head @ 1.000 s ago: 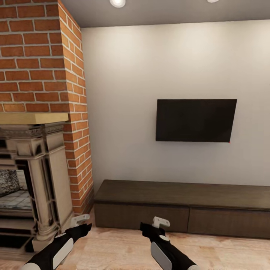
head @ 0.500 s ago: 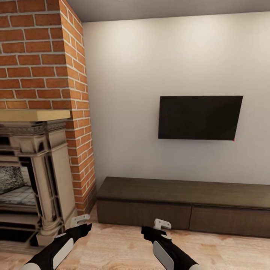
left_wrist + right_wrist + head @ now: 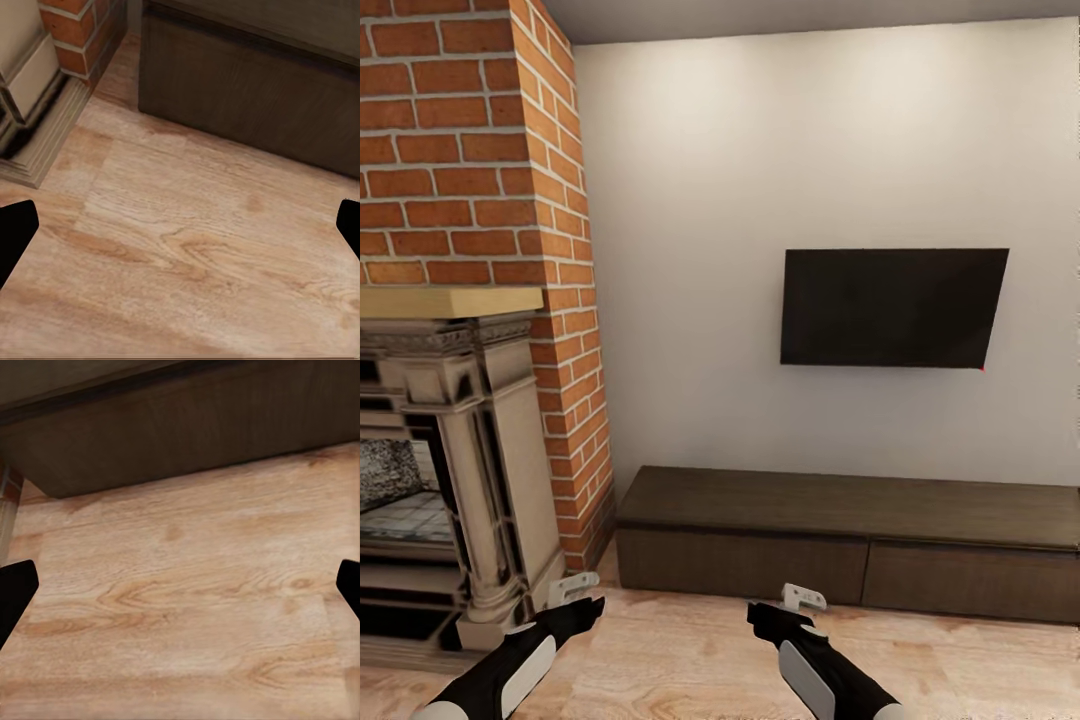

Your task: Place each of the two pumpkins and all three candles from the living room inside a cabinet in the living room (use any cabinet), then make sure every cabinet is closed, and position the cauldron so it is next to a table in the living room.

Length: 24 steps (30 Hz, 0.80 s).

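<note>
The long low dark-brown cabinet [image 3: 850, 545] stands against the white wall, and both of its flat fronts sit flush and closed. My left gripper [image 3: 575, 592] hovers over the wood floor near the cabinet's left end, open with nothing between its fingers [image 3: 16, 232]. Further right, my right gripper [image 3: 797, 603] hangs before the left front, also open and empty. The cabinet's front [image 3: 255, 97] fills the far side of the left wrist view, and its lower edge [image 3: 187, 442] appears in the right wrist view. The pumpkins, candles, cauldron and table are out of view.
A brick chimney [image 3: 470, 150] with a stone fireplace [image 3: 460, 470] and its base [image 3: 37, 142] stands to the left of the cabinet. A black television [image 3: 893, 308] hangs on the wall above it. Light wood floor [image 3: 690, 650] lies between me and the cabinet.
The whole picture has shifted upward and grown slightly, so the camera has moved a little nearer the wall. Both arms keep the same pose, grippers open.
</note>
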Motion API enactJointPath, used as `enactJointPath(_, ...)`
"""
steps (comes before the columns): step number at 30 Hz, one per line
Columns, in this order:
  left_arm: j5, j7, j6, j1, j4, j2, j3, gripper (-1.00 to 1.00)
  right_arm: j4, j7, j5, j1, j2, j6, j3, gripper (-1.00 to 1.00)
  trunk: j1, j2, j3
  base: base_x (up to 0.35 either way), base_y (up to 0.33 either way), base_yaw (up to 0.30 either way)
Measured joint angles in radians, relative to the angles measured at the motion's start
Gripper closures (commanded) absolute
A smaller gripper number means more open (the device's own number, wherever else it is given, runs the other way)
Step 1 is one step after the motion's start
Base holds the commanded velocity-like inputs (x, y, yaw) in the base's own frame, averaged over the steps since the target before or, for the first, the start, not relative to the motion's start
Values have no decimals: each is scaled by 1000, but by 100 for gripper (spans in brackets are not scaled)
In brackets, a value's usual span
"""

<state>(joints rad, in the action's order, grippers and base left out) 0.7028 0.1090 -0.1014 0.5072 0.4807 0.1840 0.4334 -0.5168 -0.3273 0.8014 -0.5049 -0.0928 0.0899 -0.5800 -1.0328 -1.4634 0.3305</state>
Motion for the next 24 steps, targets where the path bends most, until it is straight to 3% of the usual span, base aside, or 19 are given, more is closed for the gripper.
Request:
enactJointPath(5,0,0,0,0,0,0,0,-100,0,7,1,1,1,-1,0,-100,0,0,8,0,0,-131)
enactJointPath(12,0,0,0,0,-1,0,0,-100,0,81,-2,1,2,-1,0,-100,0,0,19,0,0,-158)
enactJointPath(24,0,0,0,0,4,0,0,-100,-5,88,-14,3,3,-12,-5,-100,0,0,26,0,0,-45)
